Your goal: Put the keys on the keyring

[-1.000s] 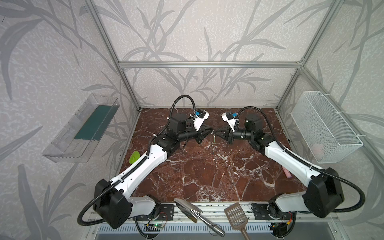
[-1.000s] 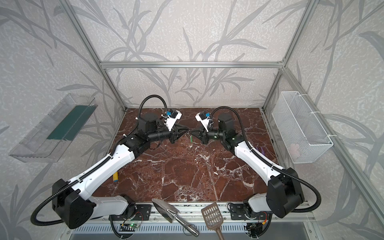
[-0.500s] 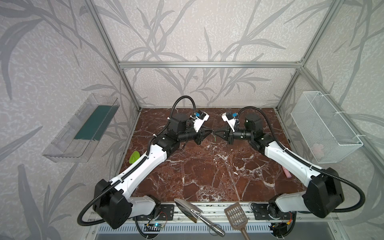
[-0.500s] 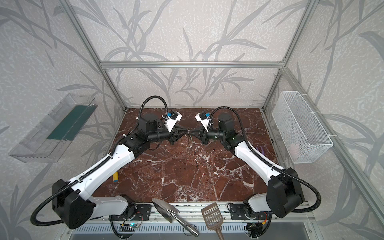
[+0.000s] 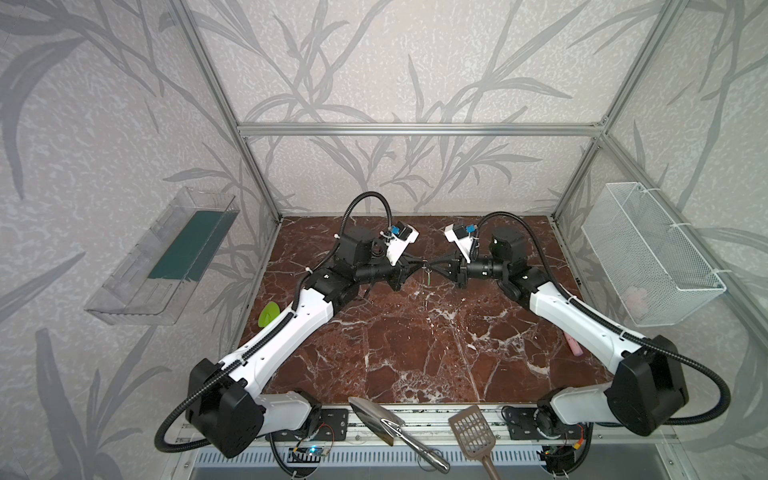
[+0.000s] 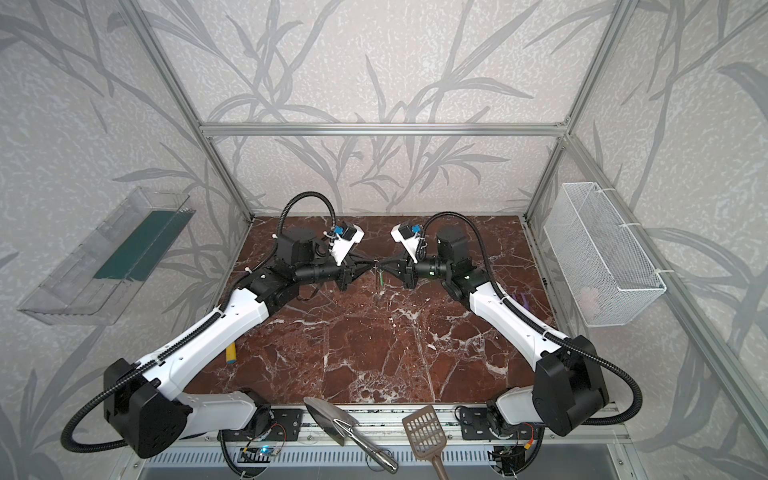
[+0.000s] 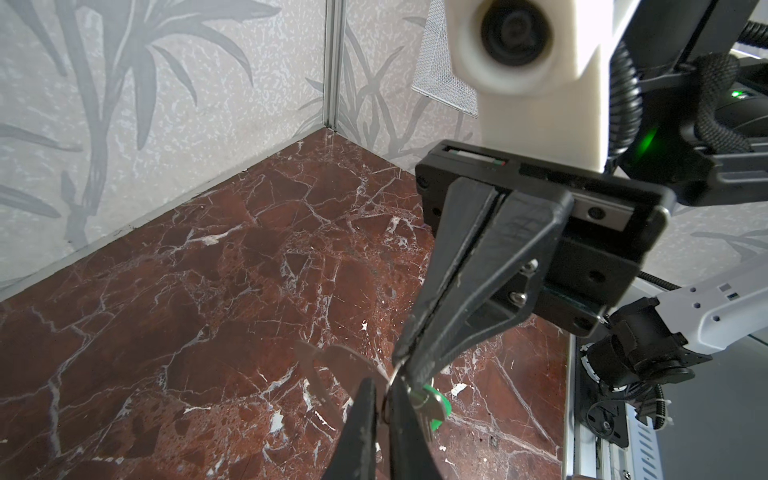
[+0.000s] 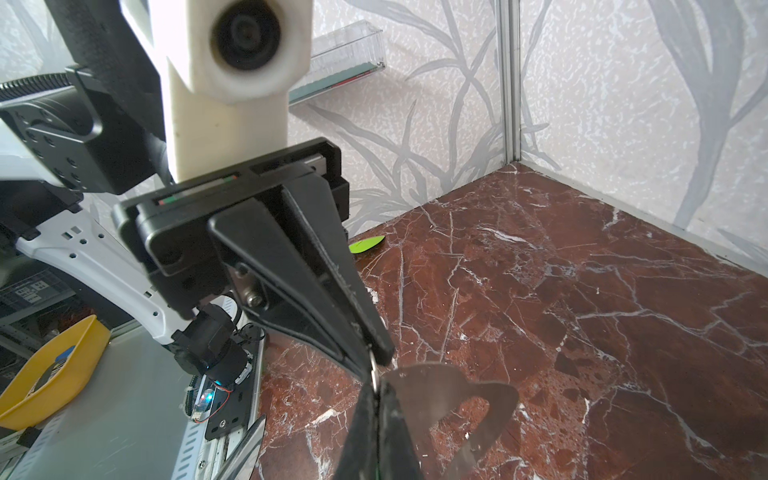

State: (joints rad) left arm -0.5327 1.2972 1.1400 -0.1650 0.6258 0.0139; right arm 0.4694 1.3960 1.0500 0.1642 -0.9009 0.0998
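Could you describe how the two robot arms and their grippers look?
The left arm and right arm have white shells, black joints and black corrugated cables. The left gripper and right gripper are black, with tapering wedge fingers on a rail block, under a cream-white camera housing.

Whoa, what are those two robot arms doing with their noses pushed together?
They are working on a little keyring together. The left tool and the right tool meet tip to tip above the marble table, and both are shut on the keyring. A small key with a green head dangles right there. It seems to hang from the ring, though that is hard to see. A flat metal tag hangs there too.
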